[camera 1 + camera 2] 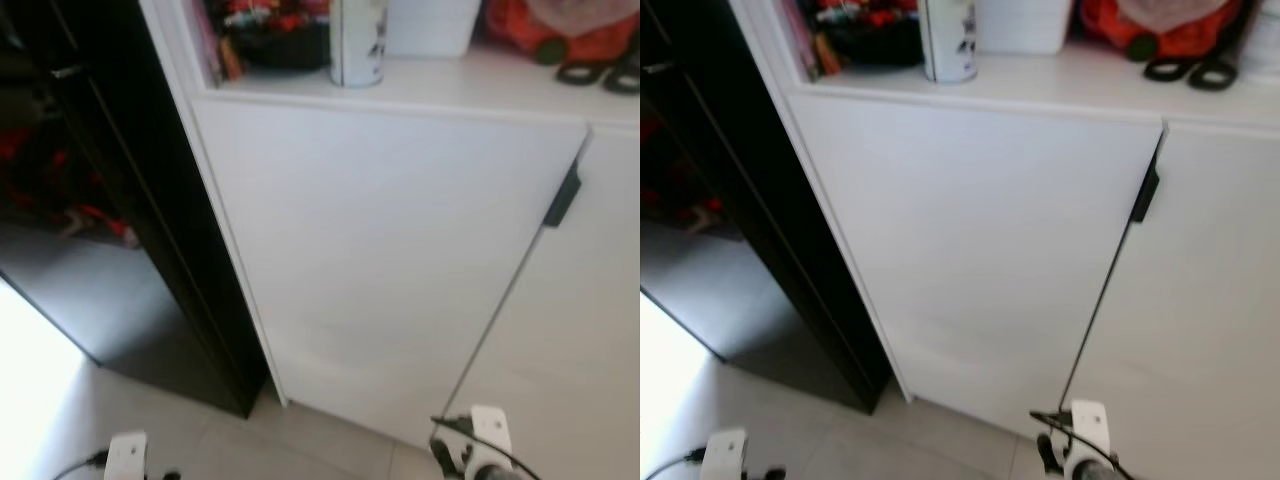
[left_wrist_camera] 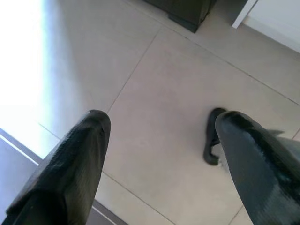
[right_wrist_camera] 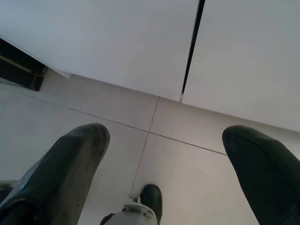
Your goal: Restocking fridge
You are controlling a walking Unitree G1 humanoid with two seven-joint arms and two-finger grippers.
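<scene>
Idle in front of white cabinet, restock not started.

Both arms hang low. My left pincer is spread wide over bare floor tiles, nothing held. My right pincer is also wide and empty, with the white cabinet doors ahead of it and a black handle above. No fridge identifiable; a dark unit stands ahead of the left pincer. A tin sits on the shelf overhead. Judgement: everything still to do.
</scene>
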